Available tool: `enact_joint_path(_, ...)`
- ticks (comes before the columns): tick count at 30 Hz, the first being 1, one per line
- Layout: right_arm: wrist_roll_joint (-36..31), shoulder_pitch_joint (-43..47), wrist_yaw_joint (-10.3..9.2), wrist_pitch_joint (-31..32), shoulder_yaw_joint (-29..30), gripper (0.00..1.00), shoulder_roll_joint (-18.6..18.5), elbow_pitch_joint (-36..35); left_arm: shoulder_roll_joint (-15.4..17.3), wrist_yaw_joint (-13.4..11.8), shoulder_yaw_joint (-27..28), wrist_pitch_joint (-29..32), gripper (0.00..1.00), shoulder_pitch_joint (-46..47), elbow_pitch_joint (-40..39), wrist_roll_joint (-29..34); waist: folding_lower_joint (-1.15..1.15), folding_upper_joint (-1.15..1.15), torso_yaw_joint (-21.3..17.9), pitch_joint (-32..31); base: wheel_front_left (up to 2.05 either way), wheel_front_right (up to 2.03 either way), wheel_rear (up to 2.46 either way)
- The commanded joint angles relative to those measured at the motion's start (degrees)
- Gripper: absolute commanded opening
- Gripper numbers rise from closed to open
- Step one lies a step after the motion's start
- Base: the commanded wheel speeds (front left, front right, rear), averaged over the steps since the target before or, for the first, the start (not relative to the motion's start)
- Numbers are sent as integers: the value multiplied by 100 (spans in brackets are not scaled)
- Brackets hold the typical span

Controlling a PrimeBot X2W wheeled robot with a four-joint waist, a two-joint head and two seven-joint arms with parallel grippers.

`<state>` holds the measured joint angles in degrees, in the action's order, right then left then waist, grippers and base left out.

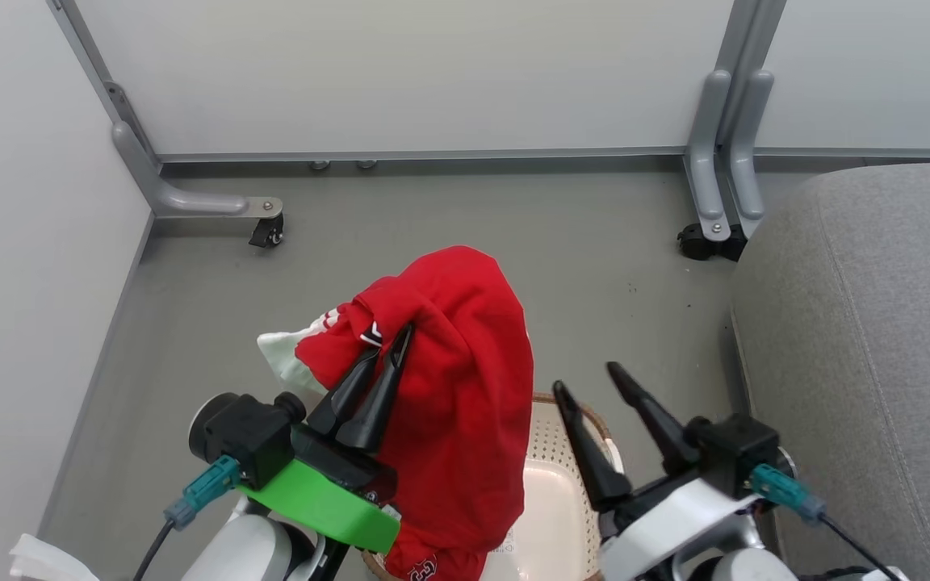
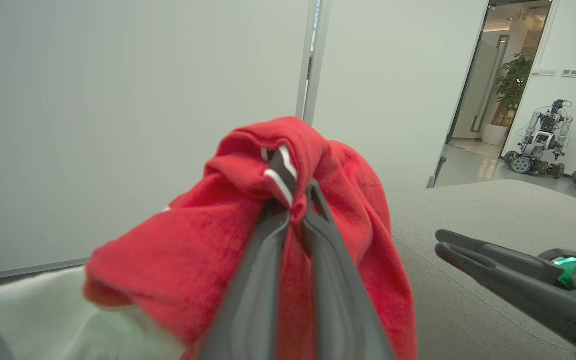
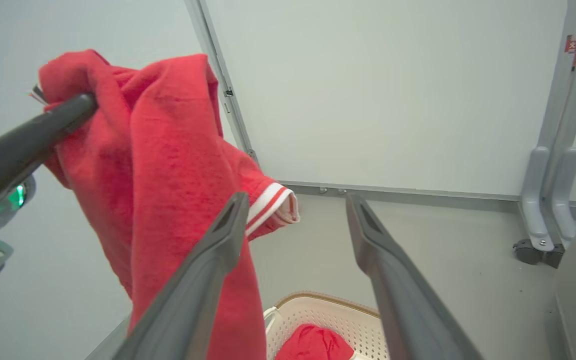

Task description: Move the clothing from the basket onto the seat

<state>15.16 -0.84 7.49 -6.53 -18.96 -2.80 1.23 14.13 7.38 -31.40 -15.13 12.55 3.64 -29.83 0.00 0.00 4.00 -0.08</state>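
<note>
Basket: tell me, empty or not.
Not empty: a red garment lies inside the basket, beneath the lifted garment in the left gripper.

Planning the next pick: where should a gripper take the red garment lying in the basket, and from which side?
Probably its raised, bunched middle, from straight above: the red garment lies crumpled low inside the basket, whose walls block any sideways approach, leaving the open top. The right gripper is open.

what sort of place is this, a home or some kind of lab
Probably a robot test space, not a home: wheeled partition panels fence it in, other wheeled robots stand beyond the doorway, and the seat and basket look staged.
</note>
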Motion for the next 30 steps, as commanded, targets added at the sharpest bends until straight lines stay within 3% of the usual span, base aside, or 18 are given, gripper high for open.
enact_joint_path(1,137,-128,0,22,-203,100,-19,42,-5,20,-6,-3,0,108,-11,-49,0,0,50,31,0,0,0)
enact_joint_path(9,475,-730,0,-115,-1134,100,-16,375,-103,20,-138,-3,0,266,16,9,0,0,215,162,0,0,0)
enact_joint_path(26,28,-1839,0,-139,-1527,100,-14,1742,-103,21,-422,-3,0,394,-131,-137,0,0,341,253,0,0,0)
enact_joint_path(28,33,-1915,0,-195,-1513,44,-15,1847,-95,21,-470,-3,0,403,-165,-186,0,0,355,249,0,0,0)
enact_joint_path(29,22,-1954,0,-212,-1494,27,-16,1902,-90,21,-486,-4,0,409,-185,-203,0,0,359,249,0,0,0)
enact_joint_path(30,29,-1979,0,-185,-1490,0,-16,1980,-71,21,-521,-3,0,412,-197,-234,0,0,364,249,0,0,0)
